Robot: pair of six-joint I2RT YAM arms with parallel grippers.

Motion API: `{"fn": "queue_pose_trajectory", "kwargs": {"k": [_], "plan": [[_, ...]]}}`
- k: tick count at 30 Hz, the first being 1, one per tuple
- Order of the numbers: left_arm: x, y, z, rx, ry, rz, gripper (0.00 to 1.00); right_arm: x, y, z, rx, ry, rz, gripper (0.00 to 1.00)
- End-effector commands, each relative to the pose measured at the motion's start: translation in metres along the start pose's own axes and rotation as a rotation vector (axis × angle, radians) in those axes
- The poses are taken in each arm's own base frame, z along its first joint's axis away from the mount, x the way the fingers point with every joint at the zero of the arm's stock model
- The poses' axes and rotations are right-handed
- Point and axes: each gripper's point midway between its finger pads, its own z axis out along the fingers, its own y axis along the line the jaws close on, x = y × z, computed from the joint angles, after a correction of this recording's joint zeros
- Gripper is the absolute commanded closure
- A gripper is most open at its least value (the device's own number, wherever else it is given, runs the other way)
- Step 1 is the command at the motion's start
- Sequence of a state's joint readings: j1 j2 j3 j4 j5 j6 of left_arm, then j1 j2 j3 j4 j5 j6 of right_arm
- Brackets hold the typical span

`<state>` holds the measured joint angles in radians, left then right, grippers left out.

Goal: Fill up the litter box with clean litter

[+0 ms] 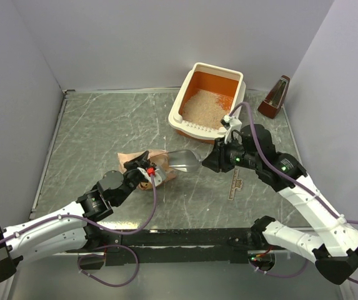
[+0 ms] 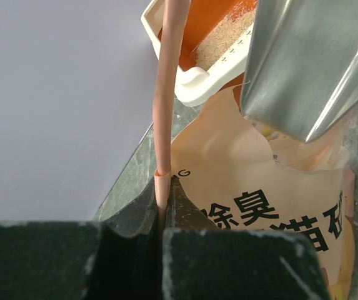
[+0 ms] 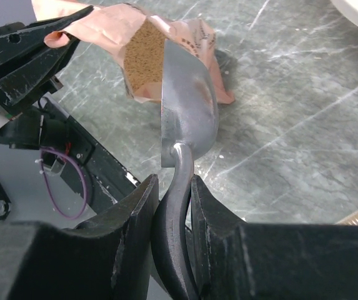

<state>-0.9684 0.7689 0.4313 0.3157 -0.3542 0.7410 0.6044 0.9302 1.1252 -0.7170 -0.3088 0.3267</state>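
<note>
1. From above: the litter box (image 1: pixel 177 117) sits at the back of the surface (image 1: pixel 104 125), just right of centre, part-filled with litter (image 1: pixel 202 107) that looks loose and spill-prone; the soft bag (image 1: pixel 161 159) lies mid-surface.
2. Left wrist: the left jaws are pinched tight on the bag's thin, floppy lip.
3. Right wrist: the right jaws clamp the handle of the stiff scoop (image 3: pixel 188 112), the sensible hold, with its blade at the bag mouth.

bag (image 2: pixel 228 162), large black print: Chinese characters 除臭, then 猫砂, the last one at the bag's right edge in the left wrist view
bag, above and left of that print: a single small black letter G
bag, folded flap in the right wrist view: rows of small dark print, too blurred to read
wooden strip (image 1: pixel 235 183) on the table: fine marks, too small to read
</note>
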Motion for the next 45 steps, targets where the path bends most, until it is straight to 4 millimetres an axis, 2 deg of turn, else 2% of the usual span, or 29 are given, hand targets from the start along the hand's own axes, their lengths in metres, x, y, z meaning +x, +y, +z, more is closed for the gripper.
{"fn": "queue_pose_trajectory", "kwargs": {"k": [1, 11, 20, 22, 23, 25, 26, 27, 29, 33, 39, 40, 41, 43, 44, 45], "plan": [[-0.032, 0.014, 0.002, -0.042, -0.113, -0.035, 0.99, -0.016, 0.019, 0.010, -0.073, -0.054, -0.021, 1.00], [-0.032, 0.015, 0.002, -0.043, -0.114, -0.034, 0.99, 0.001, 0.019, 0.049, -0.094, 0.035, -0.038, 1.00], [-0.034, 0.009, 0.003, -0.019, -0.122, -0.025, 0.99, 0.015, 0.014, 0.108, -0.105, 0.215, 0.000, 1.00], [-0.033, 0.006, 0.003, -0.011, -0.119, -0.021, 0.99, 0.014, 0.019, 0.114, -0.122, 0.241, 0.003, 1.00], [-0.033, 0.006, 0.003, -0.010, -0.118, -0.020, 0.99, 0.021, 0.015, 0.121, -0.104, 0.280, 0.016, 1.00], [-0.033, 0.007, 0.003, -0.014, -0.117, -0.022, 0.99, 0.017, 0.016, 0.126, -0.092, 0.290, 0.006, 1.00], [-0.034, 0.007, 0.003, -0.014, -0.120, -0.020, 0.99, 0.023, 0.011, 0.130, -0.069, 0.323, 0.008, 1.00], [-0.034, 0.008, 0.002, -0.016, -0.122, -0.022, 0.99, 0.018, 0.013, 0.131, -0.059, 0.322, -0.007, 1.00], [-0.034, 0.008, 0.002, -0.019, -0.119, -0.020, 0.99, 0.021, 0.004, 0.139, 0.012, 0.348, -0.039, 1.00], [-0.036, 0.010, 0.001, -0.023, -0.126, -0.024, 0.99, 0.023, 0.005, 0.145, 0.086, 0.401, -0.103, 1.00], [-0.041, 0.016, -0.003, -0.041, -0.150, -0.037, 0.99, 0.044, 0.002, 0.167, 0.134, 0.470, -0.143, 1.00], [-0.041, 0.017, -0.003, -0.043, -0.152, -0.038, 0.99, 0.046, 0.003, 0.171, 0.121, 0.469, -0.137, 1.00], [-0.042, 0.017, -0.004, -0.044, -0.155, -0.039, 0.99, 0.060, 0.003, 0.177, 0.096, 0.505, -0.121, 1.00], [-0.041, 0.018, -0.004, -0.048, -0.154, -0.038, 0.99, 0.063, 0.006, 0.187, 0.067, 0.491, -0.094, 1.00], [-0.041, 0.018, -0.004, -0.050, -0.156, -0.037, 0.99, 0.075, 0.007, 0.188, 0.042, 0.515, -0.076, 1.00], [-0.040, 0.017, -0.004, -0.046, -0.154, -0.034, 0.99, 0.078, 0.008, 0.190, 0.026, 0.517, -0.062, 1.00]]}}
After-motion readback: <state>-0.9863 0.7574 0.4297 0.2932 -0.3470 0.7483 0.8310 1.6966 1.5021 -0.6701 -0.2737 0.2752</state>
